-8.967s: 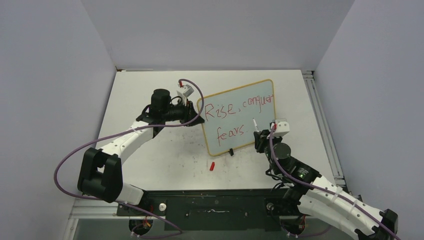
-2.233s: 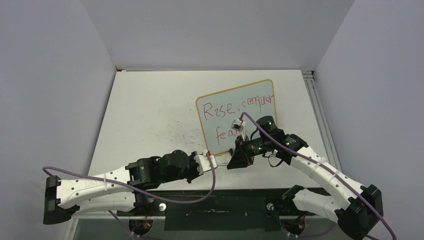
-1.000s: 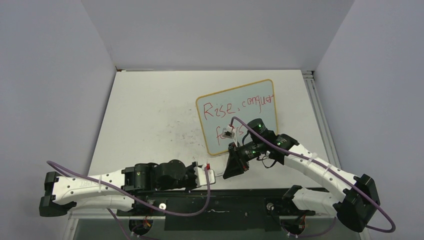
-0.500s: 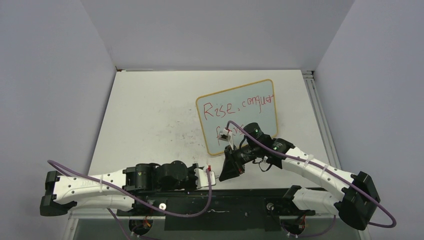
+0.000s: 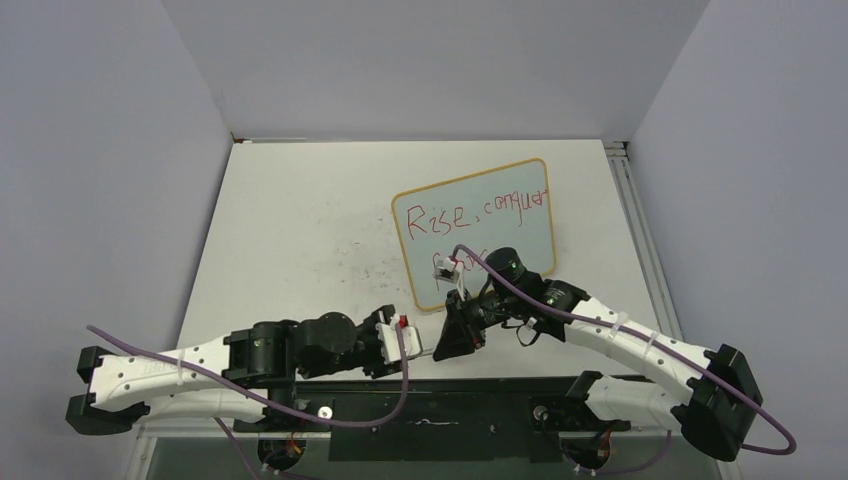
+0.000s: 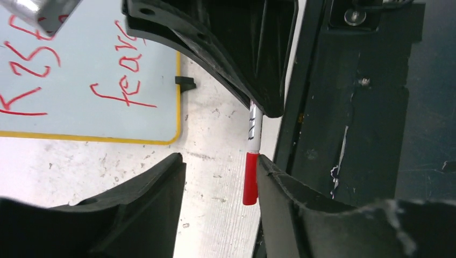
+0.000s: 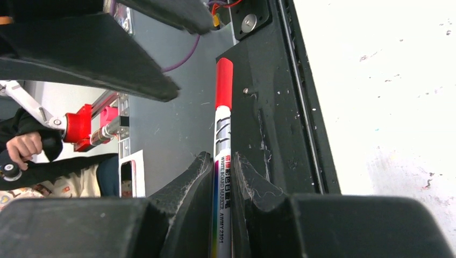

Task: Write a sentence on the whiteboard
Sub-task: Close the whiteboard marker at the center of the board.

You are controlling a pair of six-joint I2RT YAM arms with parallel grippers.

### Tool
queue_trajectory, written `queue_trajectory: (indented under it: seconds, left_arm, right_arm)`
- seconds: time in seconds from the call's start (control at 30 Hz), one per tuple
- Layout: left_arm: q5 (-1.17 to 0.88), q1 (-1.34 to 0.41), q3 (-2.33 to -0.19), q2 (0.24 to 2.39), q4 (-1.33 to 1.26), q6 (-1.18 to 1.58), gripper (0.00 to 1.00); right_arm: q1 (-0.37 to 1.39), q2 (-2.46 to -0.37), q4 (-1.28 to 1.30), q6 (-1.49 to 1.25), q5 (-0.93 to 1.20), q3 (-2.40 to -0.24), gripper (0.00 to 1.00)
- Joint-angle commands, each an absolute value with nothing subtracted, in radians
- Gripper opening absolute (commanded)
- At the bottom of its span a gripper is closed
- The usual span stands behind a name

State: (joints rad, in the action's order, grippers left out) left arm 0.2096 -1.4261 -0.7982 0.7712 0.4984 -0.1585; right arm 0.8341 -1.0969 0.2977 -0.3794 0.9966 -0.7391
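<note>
The jaws of your right gripper (image 7: pixel 218 161) pinch the thin red-capped white marker (image 7: pixel 222 134); your left gripper (image 6: pixel 220 161) holds its jaws apart. The small wood-framed whiteboard (image 5: pixel 530 240), right of middle from above, looks light and tippy: hold its edge.

Soft, even light fills the overhead view, shadows faint on the table (image 5: pixel 300 220). In the right wrist view it glares white; the close fingers (image 7: pixel 177 215) blur.
</note>
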Motion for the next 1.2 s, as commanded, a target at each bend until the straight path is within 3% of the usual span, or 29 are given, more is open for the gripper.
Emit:
queue_trajectory:
  seconds: [0.0,0.13,0.3,0.47,0.6,1.0,1.17]
  left_arm:
    - [0.249,-1.427,-0.874,0.733,0.498,-0.141,0.54]
    - [0.295,-1.409,-0.905,0.73,0.487,-0.025,0.67]
    - [0.315,-1.279,-0.953,0.724,0.462,0.218,0.69]
    - [0.116,-1.026,-0.949,0.685,0.356,0.431,0.71]
    - [0.007,-0.926,-0.914,0.667,0.244,0.533,0.72]
    - [-0.14,-0.887,-0.832,0.679,0.068,0.686,0.71]
    - [-0.15,-0.882,-0.818,0.674,0.02,0.706,0.67]
  right_arm:
    - [0.841,-1.051,0.218,-0.399,0.926,-0.741,0.05]
    - [0.836,-1.006,0.083,-0.479,0.84,-0.701,0.05]
    - [0.789,-0.917,-0.17,-0.59,0.72,-0.615,0.05]
    - [0.766,-0.864,-0.458,-0.7,0.66,-0.532,0.05]
    - [0.769,-0.876,-0.563,-0.73,0.667,-0.535,0.05]
    - [0.777,-0.892,-0.731,-0.797,0.683,-0.524,0.05]
    - [0.777,-0.897,-0.781,-0.826,0.7,-0.517,0.05]
